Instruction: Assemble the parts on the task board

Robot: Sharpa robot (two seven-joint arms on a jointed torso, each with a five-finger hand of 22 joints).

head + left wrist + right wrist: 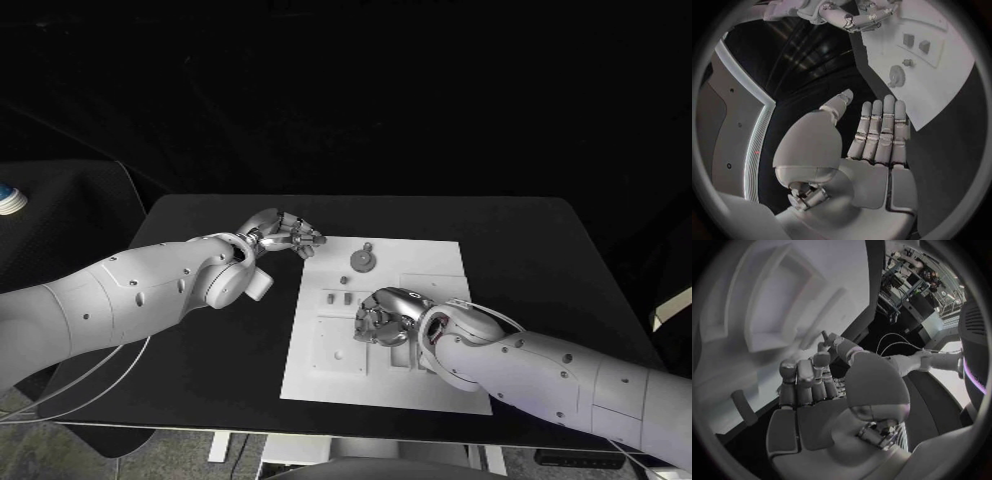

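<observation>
Head view, my station: the white task board [433, 262] lies at the middle of the black counter [548, 240], slightly skewed, its near edge close to the counter's front edge.

Left hand [281, 235]: I see it over bare counter just beside the board's far left corner. In the left wrist view this hand [879, 135] shows its fingers [887, 120] straight, side by side, the thumb set apart, and nothing held; the fingertips point toward the board's edge [942, 95] without touching it.

Right hand [392, 315]: it sits over the board's middle, toward the right-hand side, palm down, fingers curled toward the surface. In the right wrist view the same hand [817, 390] has its fingers [804, 375] bent close to the board's raised white ridges [767, 315]; I cannot tell whether anything is held in them.

Parts: a round grey part with a short stem [364, 260] rests near the board's far edge; two small grey blocks [340, 297] stand near the left edge, midway along. The left wrist view shows the same round part [896, 76] and the blocks [916, 43].

A rounded peg [743, 407] stands at the board's edge, near the right fingers. I can read no writing, label or brand on the board or on the parts.
</observation>
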